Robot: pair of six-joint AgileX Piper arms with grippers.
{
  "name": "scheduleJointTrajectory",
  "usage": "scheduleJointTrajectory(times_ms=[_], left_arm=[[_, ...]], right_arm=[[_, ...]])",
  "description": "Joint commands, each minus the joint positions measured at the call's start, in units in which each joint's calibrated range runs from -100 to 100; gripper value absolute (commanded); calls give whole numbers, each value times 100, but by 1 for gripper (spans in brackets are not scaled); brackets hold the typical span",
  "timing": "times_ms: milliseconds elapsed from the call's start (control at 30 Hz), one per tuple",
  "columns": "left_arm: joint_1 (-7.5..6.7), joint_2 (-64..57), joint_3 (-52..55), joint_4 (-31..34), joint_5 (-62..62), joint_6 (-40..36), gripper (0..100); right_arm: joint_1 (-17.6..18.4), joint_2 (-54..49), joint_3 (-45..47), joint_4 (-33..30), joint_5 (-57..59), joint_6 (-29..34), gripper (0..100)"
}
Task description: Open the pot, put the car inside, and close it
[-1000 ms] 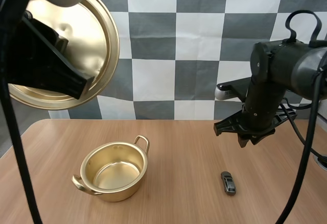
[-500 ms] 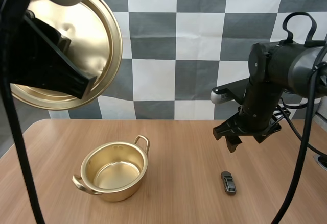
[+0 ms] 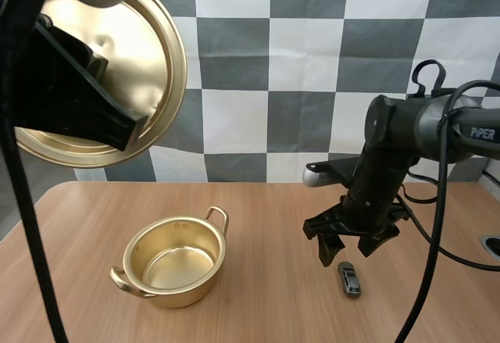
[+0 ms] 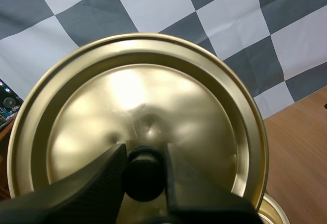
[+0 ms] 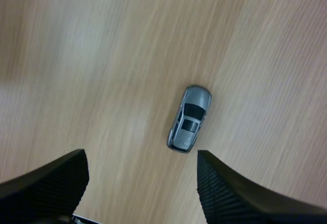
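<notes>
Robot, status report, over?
Left fingers shut on black knob of round gold lid, raised. Right fingers open over small silver toy car. Gold pot open, path clear.

Setting: robotics lab test bench. Evidence: wooden table carrying staged props, a gold pot and a toy car; robot arm marked PiPER reaching over it.

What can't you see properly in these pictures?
- Left wrist view: the left gripper, shut on the lid, covers the sides of the knob.
- Left wrist view: the lid hides all of the pot but a bit of rim.
- High view: the left arm covers part of the lid.
- High view: the car is too small to show details.
- Right wrist view: the table is blurred.
</notes>
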Motion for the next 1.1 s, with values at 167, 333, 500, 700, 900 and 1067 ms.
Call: scheduleJointTrajectory(times_ms=[167, 333, 500, 700, 900, 1067], left_arm=[[-4, -35, -2, 3, 0, -3, 0], [-4, -35, -2, 3, 0, -3, 0], [-4, -35, -2, 3, 0, -3, 0], [-4, -35, -2, 3, 0, -3, 0], [-4, -35, -2, 3, 0, -3, 0], [-4, -35, -2, 3, 0, -3, 0]], right_arm=[[-15, 251, 5, -225, -560, 2, 100], [-98, 251, 5, -225, -688, 12, 100], [-204, 251, 5, -212, -754, 23, 100], [-241, 265, 5, -148, -702, 30, 100], [-241, 483, 5, -72, -333, 42, 100], [-241, 688, 5, -72, -283, 119, 100]])
